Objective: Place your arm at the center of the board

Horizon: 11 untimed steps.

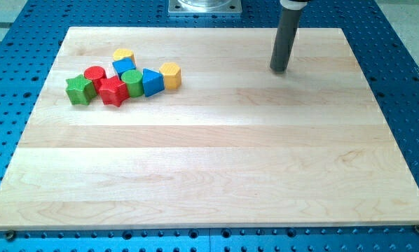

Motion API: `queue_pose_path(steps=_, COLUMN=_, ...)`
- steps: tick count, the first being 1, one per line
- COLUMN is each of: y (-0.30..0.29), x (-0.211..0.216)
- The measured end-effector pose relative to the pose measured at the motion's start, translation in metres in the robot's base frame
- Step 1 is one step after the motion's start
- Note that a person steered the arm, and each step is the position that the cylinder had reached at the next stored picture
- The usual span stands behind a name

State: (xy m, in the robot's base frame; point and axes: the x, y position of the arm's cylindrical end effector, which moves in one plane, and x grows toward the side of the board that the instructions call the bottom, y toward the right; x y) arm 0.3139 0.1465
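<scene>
A pale wooden board lies on a blue perforated table, with a metal mounting plate cut off at the far edge. My tip rests on the board's far right part, right of and beyond the centre, well apart from every block; the rod carries no jaws, so nothing opens or closes. The rod's upper end is cut off by the frame. At far left sits a tight cluster: green star, red cylinder, red star, yellow block, blue block partly hidden, green cylinder, blue triangle, yellow hexagon.
</scene>
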Motion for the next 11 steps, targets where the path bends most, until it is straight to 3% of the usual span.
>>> queue_pose_path(steps=2, y=0.031, x=0.0)
queue_pose_path(steps=4, y=0.137, x=0.004)
queue_pose_path(steps=5, y=0.154, x=0.005)
queue_pose_path(steps=10, y=0.131, x=0.016)
queue_pose_path(steps=11, y=0.076, x=0.046)
